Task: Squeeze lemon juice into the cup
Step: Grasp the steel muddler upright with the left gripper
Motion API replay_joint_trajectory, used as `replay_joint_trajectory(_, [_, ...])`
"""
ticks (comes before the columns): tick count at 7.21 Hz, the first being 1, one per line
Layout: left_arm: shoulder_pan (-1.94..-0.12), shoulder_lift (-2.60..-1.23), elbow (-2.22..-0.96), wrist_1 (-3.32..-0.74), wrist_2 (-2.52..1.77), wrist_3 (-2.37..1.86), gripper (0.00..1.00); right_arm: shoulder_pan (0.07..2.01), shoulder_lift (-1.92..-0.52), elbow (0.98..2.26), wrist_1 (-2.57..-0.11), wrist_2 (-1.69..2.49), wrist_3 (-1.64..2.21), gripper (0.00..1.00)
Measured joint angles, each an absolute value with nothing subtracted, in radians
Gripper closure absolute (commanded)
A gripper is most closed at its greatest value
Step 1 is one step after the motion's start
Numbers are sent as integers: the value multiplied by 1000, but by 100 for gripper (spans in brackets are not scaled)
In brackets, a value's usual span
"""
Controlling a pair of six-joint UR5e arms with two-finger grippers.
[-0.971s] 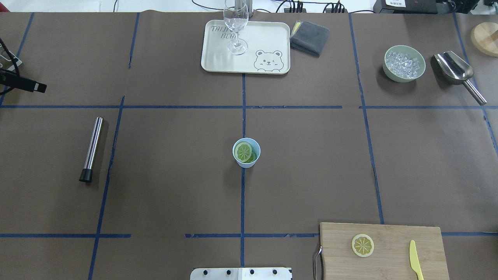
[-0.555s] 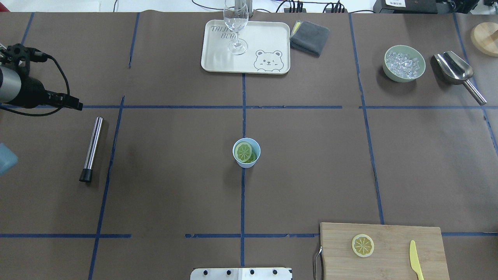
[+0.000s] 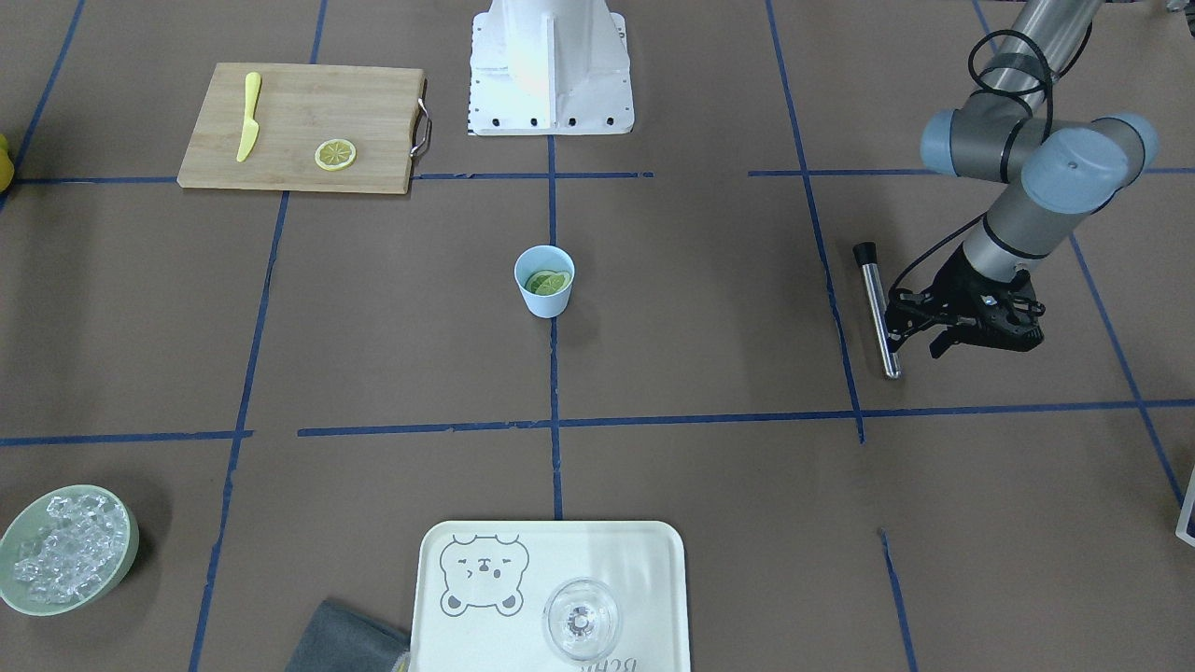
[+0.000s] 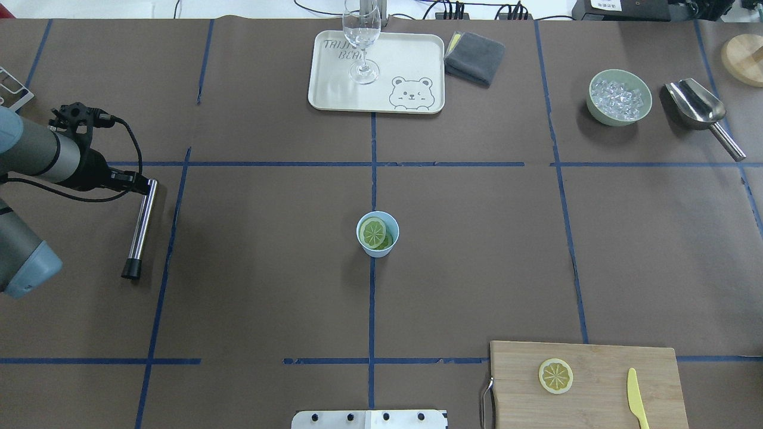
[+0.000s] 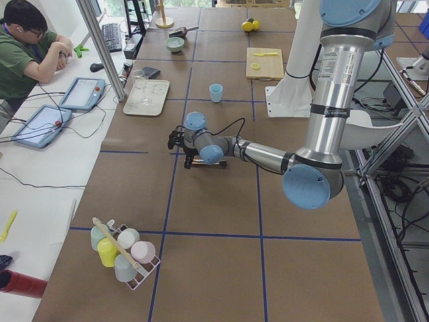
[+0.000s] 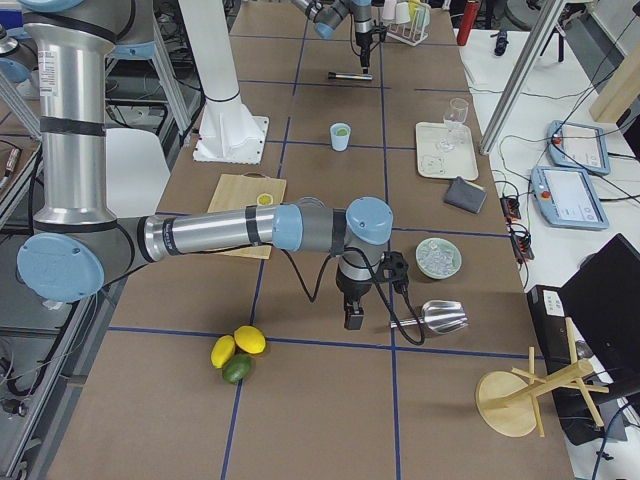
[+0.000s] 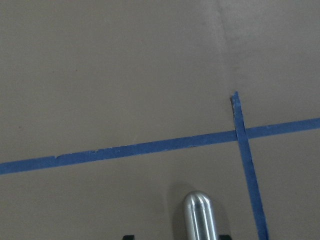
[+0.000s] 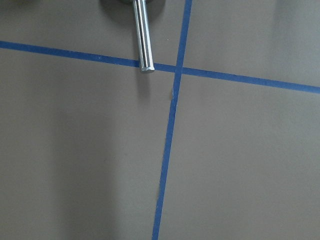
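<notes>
Left hand (image 4: 140,182), at the left edge of the overhead view: open, set at the upper end of a steel rod (image 4: 142,227) with a black tip that lies flat on the surface (image 4: 262,286). In the left wrist view its two fingertips (image 7: 129,237) show at the bottom edge, one on each side of the rod's rounded end; contact cannot be judged, and the rod is not lifted.

Right hand (image 6: 353,318), lower centre of the right-side view: pointed down near a metal scoop (image 6: 442,317). Whether it is open or closed cannot be told.

Cup (image 4: 377,235), centre of the overhead view, upright on a blue tape line, well apart from both hands. Two lemon slices (image 4: 374,232) lie inside it, one leaning against the wall above the other.

Spare lemon slice (image 4: 555,375), lower right, flat on a wooden cutting board (image 4: 596,357) beside a yellow knife (image 4: 636,398).

Progress, as judged: the fruit is already in the cup, so loading looks done. The rod appears to be the pressing tool. Gripping it, carrying it to the cup and pressing the slices are left; no squeezing is evident.
</notes>
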State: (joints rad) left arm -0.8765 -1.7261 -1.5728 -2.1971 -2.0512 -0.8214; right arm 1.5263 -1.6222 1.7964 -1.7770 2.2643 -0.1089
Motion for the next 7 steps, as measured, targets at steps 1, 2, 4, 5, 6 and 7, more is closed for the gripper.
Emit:
replay_joint_trajectory(1, [-861, -1729, -1569, -2197, -2040, -822, 36, 1526, -1623, 1794, -1773, 2264, -109, 0])
replay_joint_trajectory(2, [-849, -1730, -1566, -2197, -2032, -823, 36, 1526, -1623, 1791, -1772, 2264, -109, 0])
replay_joint_trajectory(4, [-837, -1732, -1564, -2197, -2024, -822, 36, 1526, -1623, 1785, -1772, 2264, -109, 0])
replay_joint_trajectory(5, [-829, -1735, -1560, -2196, -2017, -822, 36, 1526, -1623, 1783, -1772, 2264, -110, 0])
replay_joint_trajectory(6, [-824, -1740, -1554, -2196, -2010, -822, 49, 1526, -1622, 1782, -1772, 2264, -110, 0])
replay_joint_trajectory(7, [-822, -1744, -1552, -2196, -2007, -823, 99, 1526, -1621, 1781, -1772, 2264, -110, 0])
